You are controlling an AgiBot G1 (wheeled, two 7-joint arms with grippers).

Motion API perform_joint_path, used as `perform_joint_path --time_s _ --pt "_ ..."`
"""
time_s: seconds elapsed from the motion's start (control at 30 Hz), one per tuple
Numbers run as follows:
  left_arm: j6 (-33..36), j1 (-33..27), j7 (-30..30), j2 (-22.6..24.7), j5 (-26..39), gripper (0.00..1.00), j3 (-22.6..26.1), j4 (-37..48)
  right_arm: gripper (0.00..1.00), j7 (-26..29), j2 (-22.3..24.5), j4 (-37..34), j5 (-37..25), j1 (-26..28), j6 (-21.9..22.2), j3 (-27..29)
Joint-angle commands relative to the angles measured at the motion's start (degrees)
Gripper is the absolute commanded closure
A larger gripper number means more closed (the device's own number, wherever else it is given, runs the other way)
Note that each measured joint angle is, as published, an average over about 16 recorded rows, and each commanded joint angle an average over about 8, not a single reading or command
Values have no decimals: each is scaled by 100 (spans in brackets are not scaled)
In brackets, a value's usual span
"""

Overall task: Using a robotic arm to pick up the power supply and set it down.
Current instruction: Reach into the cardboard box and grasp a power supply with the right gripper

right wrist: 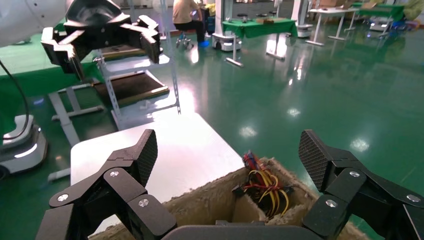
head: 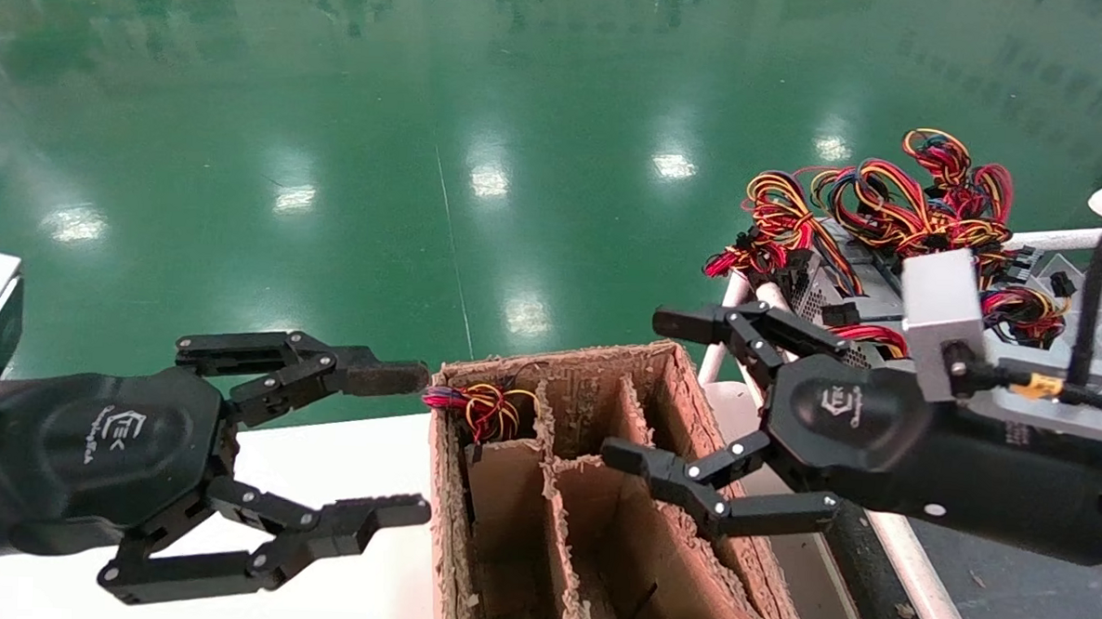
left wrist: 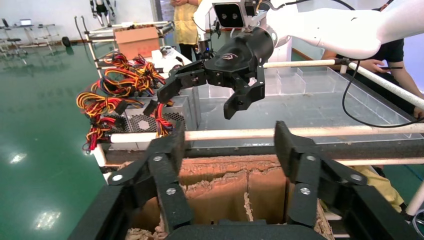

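Note:
A worn cardboard box (head: 574,377) with dividers stands between my two grippers. In its far-left compartment a bundle of red and yellow wires (head: 483,409) (right wrist: 266,186) shows; the body of that power supply is hidden. More power supplies (head: 817,289) (left wrist: 149,118), silver with perforated sides, lie on the rack to the right under tangled wires (head: 890,203). My right gripper (head: 645,388) (right wrist: 229,147) hangs open over the box's right side, holding nothing. Its white arm (left wrist: 325,25) shows in the left wrist view. My left gripper (head: 415,443) (left wrist: 230,135) is open beside the box's left wall.
A white table (head: 321,467) lies left of the box. The rack's white tubes (left wrist: 310,132) and clear plastic bins (left wrist: 300,82) run along the right. Green floor stretches beyond. People stand behind the rack in the left wrist view.

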Motion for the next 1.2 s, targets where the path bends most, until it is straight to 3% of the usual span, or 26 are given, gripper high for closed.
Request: perform_joint_path --time_s 0.03,0.3,1.0,1.2 --pt "-1 0 0 0 0 0 0 0 1 -9 -73 -57 -41 56 45 -23" --pt "-3 1 1 -1 0 0 0 2 0 42 -257 -89 -207 122 308 -101" --pt "-6 2 1 -2 -1 0 0 4 0 94 -652 -481 -502 205 480 -367" --pt "-6 2 2 -2 -1 0 0 4 0 106 -1171 -946 -912 450 628 -689"
